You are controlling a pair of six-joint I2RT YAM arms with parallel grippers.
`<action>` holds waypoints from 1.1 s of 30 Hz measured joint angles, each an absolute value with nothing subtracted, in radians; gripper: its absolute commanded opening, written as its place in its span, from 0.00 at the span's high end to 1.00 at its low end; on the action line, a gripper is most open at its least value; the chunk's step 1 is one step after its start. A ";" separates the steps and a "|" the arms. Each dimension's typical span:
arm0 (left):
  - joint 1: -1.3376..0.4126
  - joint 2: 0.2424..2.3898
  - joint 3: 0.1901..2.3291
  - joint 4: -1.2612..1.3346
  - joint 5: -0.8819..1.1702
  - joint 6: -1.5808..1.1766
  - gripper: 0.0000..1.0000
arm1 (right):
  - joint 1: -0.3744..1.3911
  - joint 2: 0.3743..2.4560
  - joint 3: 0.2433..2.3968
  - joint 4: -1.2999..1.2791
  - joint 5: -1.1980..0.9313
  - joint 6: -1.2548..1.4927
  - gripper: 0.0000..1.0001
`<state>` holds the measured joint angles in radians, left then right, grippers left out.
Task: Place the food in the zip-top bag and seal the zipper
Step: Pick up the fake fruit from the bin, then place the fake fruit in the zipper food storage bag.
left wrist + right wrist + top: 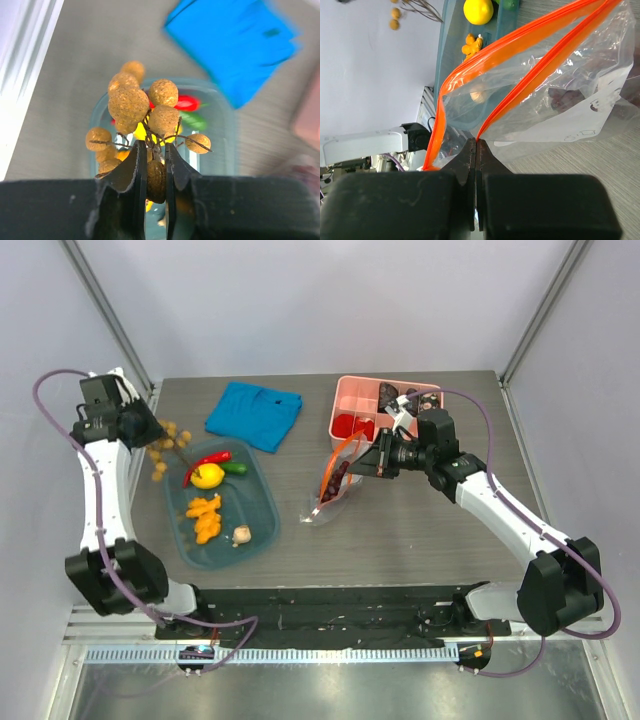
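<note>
Zip-top bag (322, 508) open, pinched by its zipper (520, 47)

Beside the teal tub (255, 502) it sags (purple grapes (330, 478) inside), right gripper (475, 146) clamped on that zipper; farther back, left gripper (155, 152) grips a tan berry bunch (131, 105) aloft.

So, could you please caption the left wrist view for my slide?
Left jaws clamp a tan berry cluster, teal tub behind it.

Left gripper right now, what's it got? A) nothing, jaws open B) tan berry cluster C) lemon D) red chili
B: in the left wrist view the left gripper is clamped on a ball of the tan berry cluster, while the lemon and red chili lie in the teal tub.
</note>
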<state>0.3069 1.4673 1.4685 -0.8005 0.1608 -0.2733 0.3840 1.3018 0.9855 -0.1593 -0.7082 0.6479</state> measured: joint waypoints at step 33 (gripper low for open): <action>-0.583 1.391 1.846 -0.617 0.246 -0.292 1.00 | 0.437 1.390 1.163 -0.266 -0.712 0.590 0.99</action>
